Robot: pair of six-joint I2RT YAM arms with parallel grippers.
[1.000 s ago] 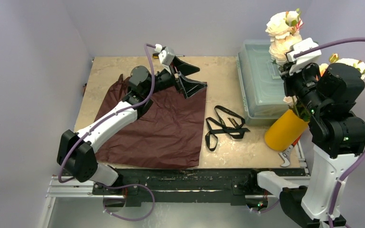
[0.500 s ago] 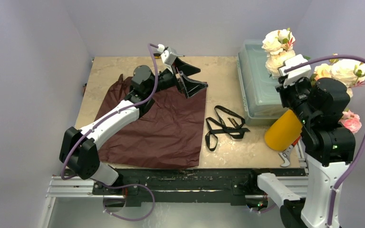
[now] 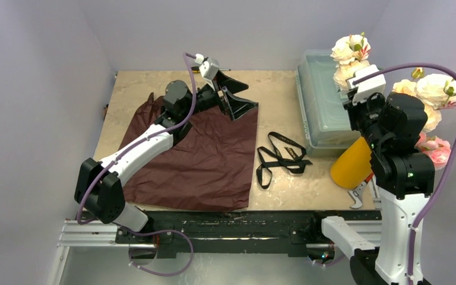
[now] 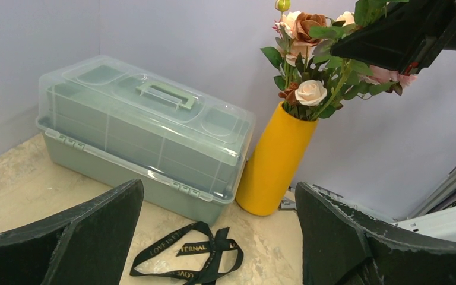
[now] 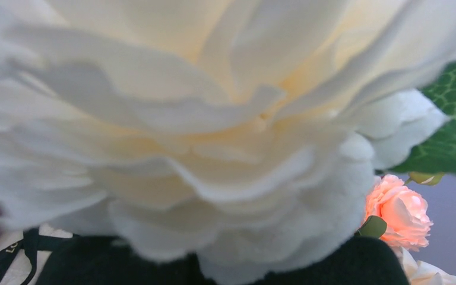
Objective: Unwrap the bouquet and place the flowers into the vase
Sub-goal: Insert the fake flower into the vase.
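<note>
Flowers (image 4: pixel 310 92) stand stems-down in the upright vase (image 4: pixel 273 163); right end effector (image 4: pixel 386 44) closed, left end effector (image 3: pixel 236 98) spread wide.

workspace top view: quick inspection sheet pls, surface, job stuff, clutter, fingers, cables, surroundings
surface: tan stone-look tabletop, no spills seen
job's things: flowers stand in the yellow vase; maroon paper spread flat; black ribbon loose beside it
clutter: clear lidded box, closed, next to the vase
grippers: left gripper open, fingers empty, above the paper's far corner; right gripper shut among the blooms, whether it pinches a stem cannot be told
cables: left arm's purple cable and right arm's purple cable loop free in the air
surroundings: plain pale walls; metal rails and a black beam along the table's near edge
</note>
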